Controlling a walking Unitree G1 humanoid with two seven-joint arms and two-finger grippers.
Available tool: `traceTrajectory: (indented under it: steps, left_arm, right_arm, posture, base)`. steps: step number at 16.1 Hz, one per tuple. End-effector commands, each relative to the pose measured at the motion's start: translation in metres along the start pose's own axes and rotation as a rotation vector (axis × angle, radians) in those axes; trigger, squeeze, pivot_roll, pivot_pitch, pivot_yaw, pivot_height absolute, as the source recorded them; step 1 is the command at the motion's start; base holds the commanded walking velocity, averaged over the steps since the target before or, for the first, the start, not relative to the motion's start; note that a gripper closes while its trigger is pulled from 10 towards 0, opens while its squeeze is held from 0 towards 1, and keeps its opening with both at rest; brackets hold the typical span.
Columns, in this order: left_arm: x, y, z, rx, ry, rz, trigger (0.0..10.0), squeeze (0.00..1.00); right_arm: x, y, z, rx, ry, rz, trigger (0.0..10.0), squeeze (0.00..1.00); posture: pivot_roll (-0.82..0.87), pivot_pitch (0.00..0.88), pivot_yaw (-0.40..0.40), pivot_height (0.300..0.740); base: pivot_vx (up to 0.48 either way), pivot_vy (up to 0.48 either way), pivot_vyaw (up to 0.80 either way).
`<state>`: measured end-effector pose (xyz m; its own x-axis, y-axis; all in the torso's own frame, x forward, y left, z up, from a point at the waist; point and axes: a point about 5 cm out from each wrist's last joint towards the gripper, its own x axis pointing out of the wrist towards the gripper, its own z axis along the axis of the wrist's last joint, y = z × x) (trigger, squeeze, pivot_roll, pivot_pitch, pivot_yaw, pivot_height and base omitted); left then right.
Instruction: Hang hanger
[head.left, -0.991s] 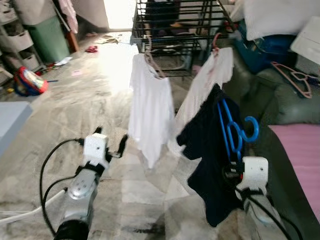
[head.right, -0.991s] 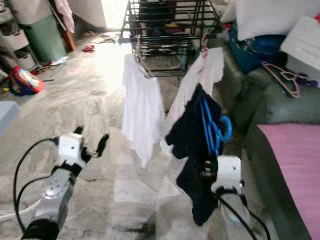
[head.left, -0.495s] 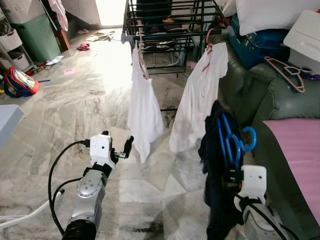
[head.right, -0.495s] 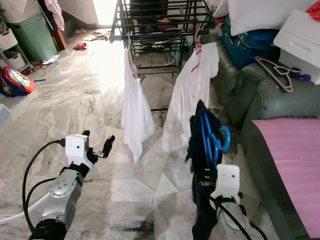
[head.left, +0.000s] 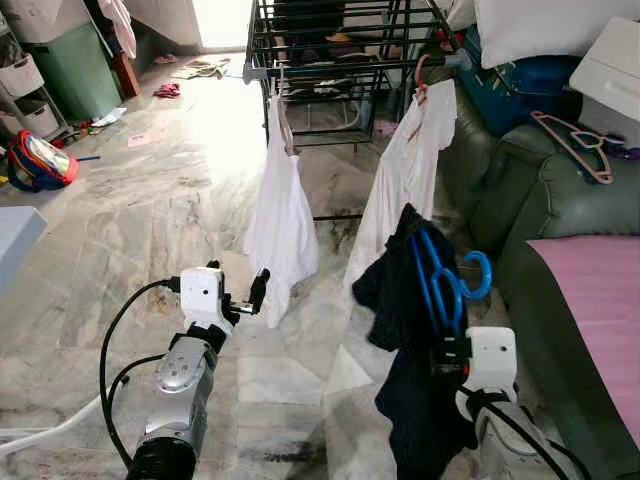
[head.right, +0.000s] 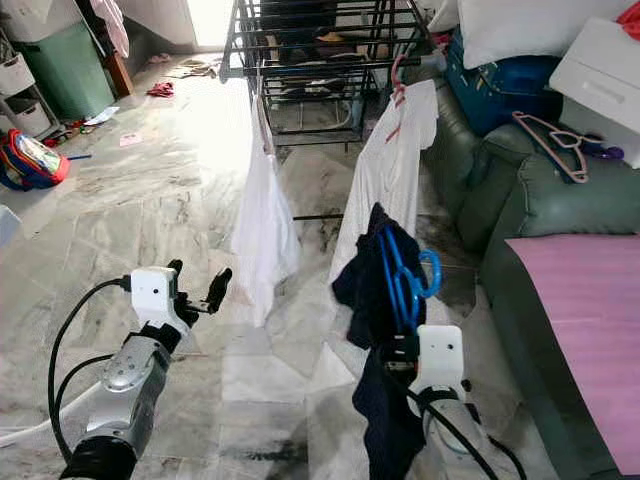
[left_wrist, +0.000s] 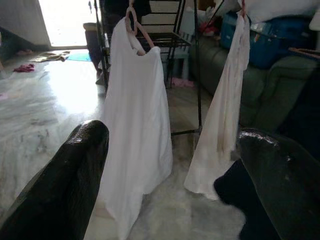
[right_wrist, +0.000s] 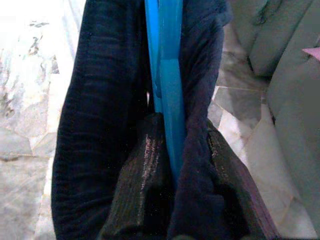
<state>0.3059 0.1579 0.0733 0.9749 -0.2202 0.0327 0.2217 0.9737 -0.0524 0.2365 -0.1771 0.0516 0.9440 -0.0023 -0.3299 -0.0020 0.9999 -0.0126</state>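
Nearest me, my right gripper (head.left: 447, 352) is clamped on the blue hanger (head.left: 440, 285); in the right wrist view its black fingers (right_wrist: 142, 165) pinch the blue plastic with the dark garment (head.left: 405, 340) bunched on both sides — I judge the grip sits low on the frame so the hook (head.left: 476, 275) stays free to catch a rail. The hanger stands upright above the wrist, its hook turned toward the green sofa (head.left: 560, 200), the cloth hanging down past the gripper. My left gripper (head.left: 243, 298) is held out over the marble floor (head.left: 150, 210) with its jaws spread and nothing between them; I take it as spare, kept clear of the load. Farther on, two white shirts (head.left: 283, 215) hang from the front rail of the black drying rack (head.left: 340, 40), with a gap between them where the rail is bare; that looks the natural place for the hook, but the hanger is well short of it and far below rail height. A pink hanger (head.left: 578, 142) lies on the sofa back.
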Motion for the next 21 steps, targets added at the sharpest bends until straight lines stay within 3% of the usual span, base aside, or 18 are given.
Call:
traceTrajectory:
  steps: [1,14,17,21]
  left_arm:
    - [0.001,-0.003,0.002,-0.002,-0.003,-0.018,10.0,0.00]
    - [0.004,-0.010,0.000,-0.021,0.021,-0.083,10.0,0.00]
    - [0.006,-0.015,-0.002,-0.016,0.031,-0.114,10.0,0.00]
    - [0.009,-0.021,-0.001,-0.024,0.028,-0.124,10.0,0.00]
  right_arm:
    - [0.000,0.002,0.012,-0.003,-0.048,0.007,10.0,0.00]
    - [0.003,0.004,0.015,0.012,-0.057,-0.008,10.0,0.00]
    - [0.006,-0.008,0.023,-0.004,-0.093,-0.103,10.0,0.00]
    - [0.007,-0.010,0.029,-0.024,-0.116,-0.102,10.0,0.00]
  posture:
    - [0.00,0.094,0.039,0.740]
    - [-0.01,0.055,0.050,0.740]
    - [-0.02,0.047,0.056,0.740]
    - [-0.03,0.059,0.059,0.740]
  base:
    - [0.000,0.277,0.00]
    - [0.297,0.348,0.00]
    - [0.324,0.355,0.00]
    - [0.335,0.344,0.00]
